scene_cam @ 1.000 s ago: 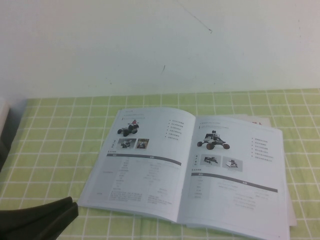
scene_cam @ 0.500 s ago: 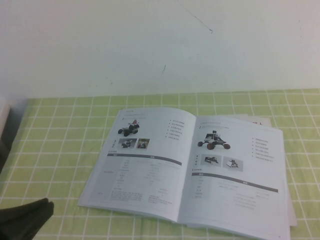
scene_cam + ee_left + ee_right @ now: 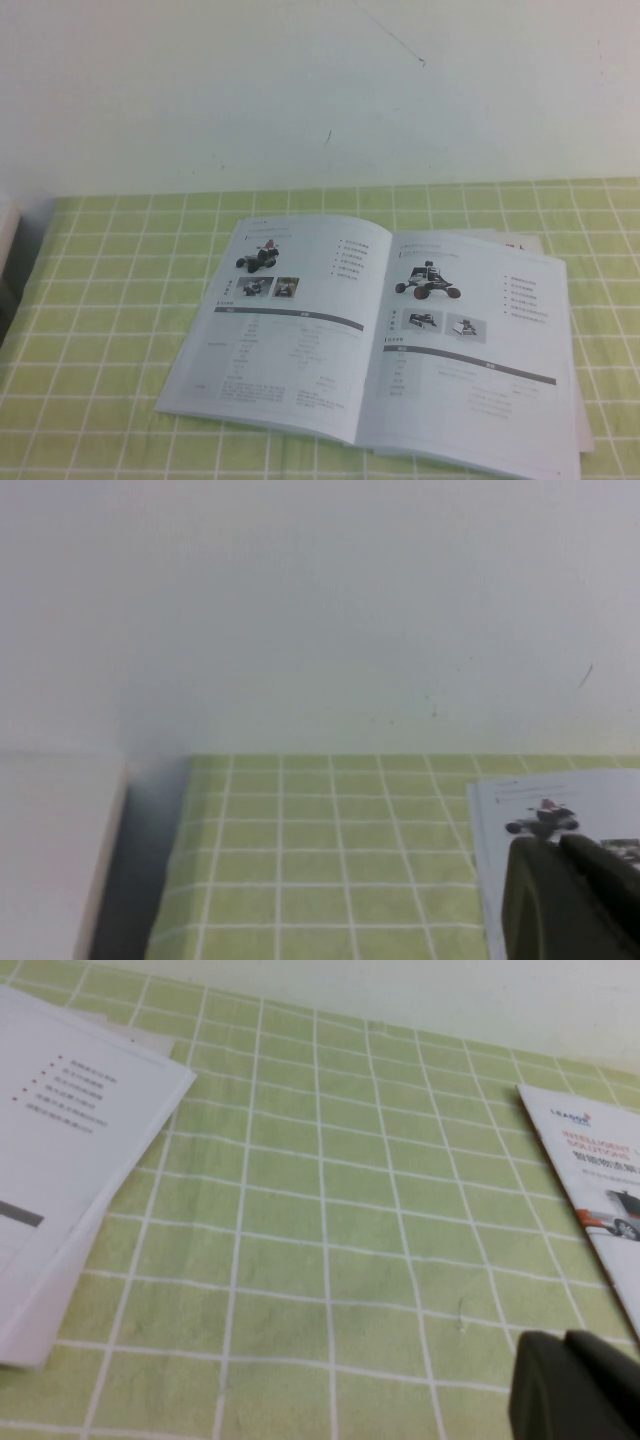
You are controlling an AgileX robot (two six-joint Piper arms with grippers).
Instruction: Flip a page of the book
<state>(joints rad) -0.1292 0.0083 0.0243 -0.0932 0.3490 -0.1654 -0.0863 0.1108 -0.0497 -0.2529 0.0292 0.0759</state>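
The book [image 3: 370,340] lies open on the green checked tablecloth [image 3: 110,300]. Its left page [image 3: 280,330] and right page [image 3: 470,360] both rest flat, each with a small robot vehicle photo, a dark bar and a table. Neither gripper appears in the high view. In the left wrist view my left gripper [image 3: 560,845] is shut and empty, held back well short of the book. My right gripper [image 3: 565,1345] is shut and empty, over bare cloth to the right of the book [image 3: 70,1130].
A loose sheet [image 3: 520,242] pokes out from under the book's far right corner. A second brochure [image 3: 600,1170] with a vehicle picture lies off to the right. A white ledge [image 3: 50,850] borders the cloth on the left. A white wall [image 3: 320,90] rises behind.
The dark left arm at the high view's bottom left corner has drawn back and left the picture. The book has not moved.
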